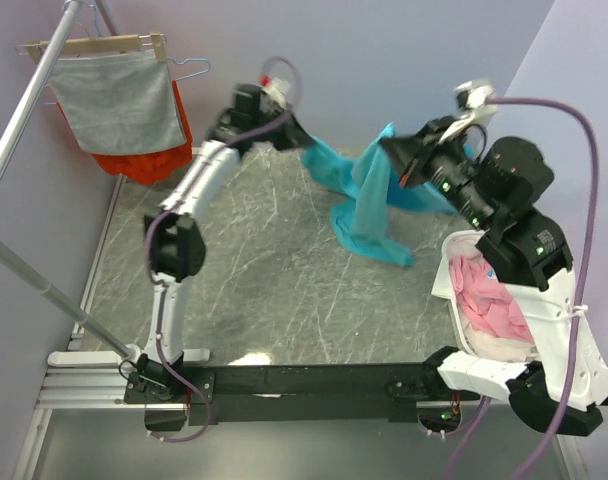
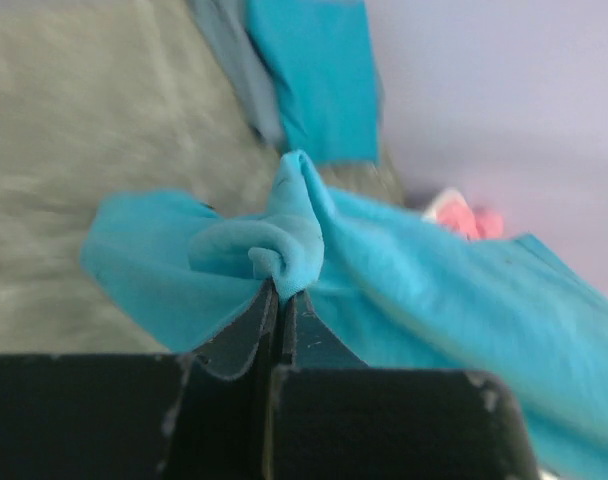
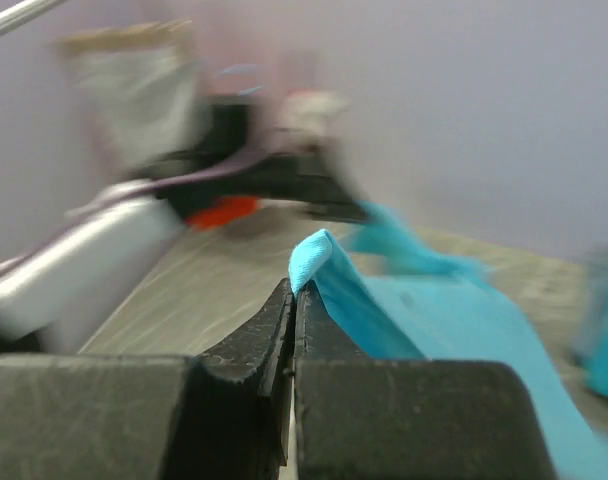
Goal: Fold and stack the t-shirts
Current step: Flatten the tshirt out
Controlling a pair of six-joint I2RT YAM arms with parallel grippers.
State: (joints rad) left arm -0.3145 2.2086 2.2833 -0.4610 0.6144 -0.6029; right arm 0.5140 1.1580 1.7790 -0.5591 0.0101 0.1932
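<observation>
Though blurred, bunched t-shirt (image 1: pixel 369 205), collar hidden.

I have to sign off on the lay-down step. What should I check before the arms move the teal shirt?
1. Grip of left jaws on the t-shirt: ok, shut on a bunched fold.
2. Grip of right jaws on it: ok, shut on a folded edge.
3. T-shirt spread flat between the arms: not ok, it hangs twisted and bunched.
4. T-shirt lifted off the table: not ok, its low end seems to rest there.
5. Which corners are held: cannot tell.
6. T-shirt away from the basket: ok, apart from it.
</observation>
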